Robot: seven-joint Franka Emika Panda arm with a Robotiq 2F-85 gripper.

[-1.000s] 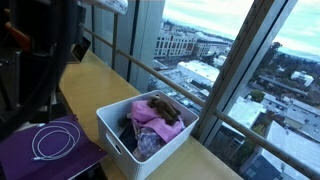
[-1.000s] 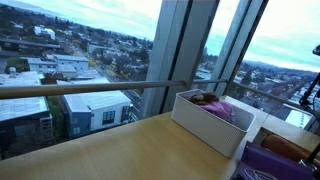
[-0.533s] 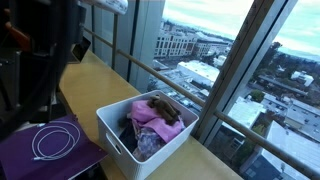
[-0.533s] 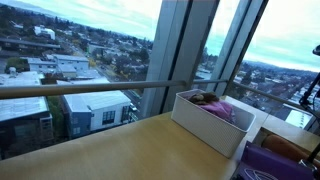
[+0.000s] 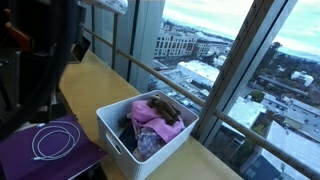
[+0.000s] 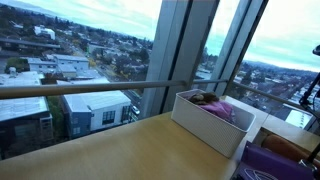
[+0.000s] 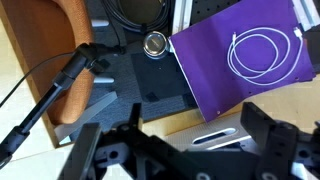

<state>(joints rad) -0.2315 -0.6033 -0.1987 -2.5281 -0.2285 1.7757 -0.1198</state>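
In the wrist view my gripper [image 7: 175, 150] is open and empty, its two black fingers spread wide at the bottom of the frame. It hangs high over the table edge. Nearest below it is a purple mat [image 7: 225, 70] carrying a coiled white cable [image 7: 265, 50]. The mat [image 5: 50, 150] and cable [image 5: 52, 143] also show in an exterior view, beside a white bin [image 5: 118, 135]. The bin holds a heap of clothes with a brown plush thing on top of a pink garment [image 5: 150, 118]. It also shows in the exterior view from along the table [image 6: 205, 128]. The dark arm [image 5: 40, 50] stands left of the bin.
The wooden table [image 6: 110, 150] runs along tall windows with a metal rail [image 5: 170, 78]. Below the gripper are a black base plate [image 7: 140, 85], a small round metal piece [image 7: 155, 43], coiled black cables [image 7: 135, 10] and a black rod [image 7: 55, 90] leaning by a wooden panel [image 7: 60, 30].
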